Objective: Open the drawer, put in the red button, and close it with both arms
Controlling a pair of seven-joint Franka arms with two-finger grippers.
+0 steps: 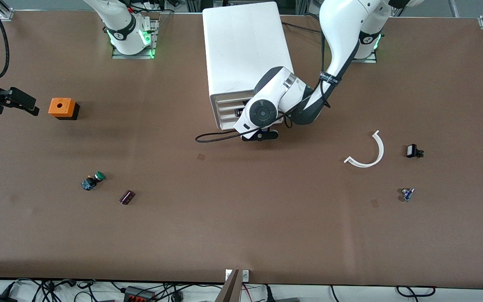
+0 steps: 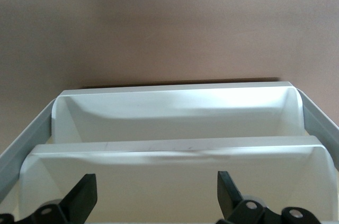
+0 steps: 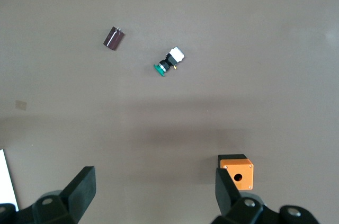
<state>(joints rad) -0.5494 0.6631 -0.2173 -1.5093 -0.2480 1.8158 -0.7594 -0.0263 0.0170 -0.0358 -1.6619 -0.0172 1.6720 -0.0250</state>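
A boxy white cabinet (image 1: pixel 245 46) stands at the top centre of the front view, its stacked shallow white plastic drawers (image 1: pixel 226 111) facing the camera, all pushed in. The left arm (image 1: pixel 342 37) bends down from the top of the frame to the drawer fronts. In the left wrist view the left tool (image 2: pixel 156 197) has its fingers (image 2: pixel 83 196) spread wide and empty, just before the lip of one drawer (image 2: pixel 175 152). The right tool (image 1: pixel 22 102) hangs at mid-height at the frame's edge, toward the right arm's end of the brown worktop (image 1: pixel 241 235), open and holding nothing, beside an orange box with a round hole (image 1: pixel 62 108). Lower in the frame lie a green-capped push-button (image 1: pixel 94 181) and a dark purple cylinder (image 1: pixel 127 196). Toward the left arm's end sit a white curved plastic strip (image 1: pixel 369 153), a small black part (image 1: pixel 413 151) and a small blue-bodied part (image 1: pixel 407 194). Whether either is the red button I cannot tell.
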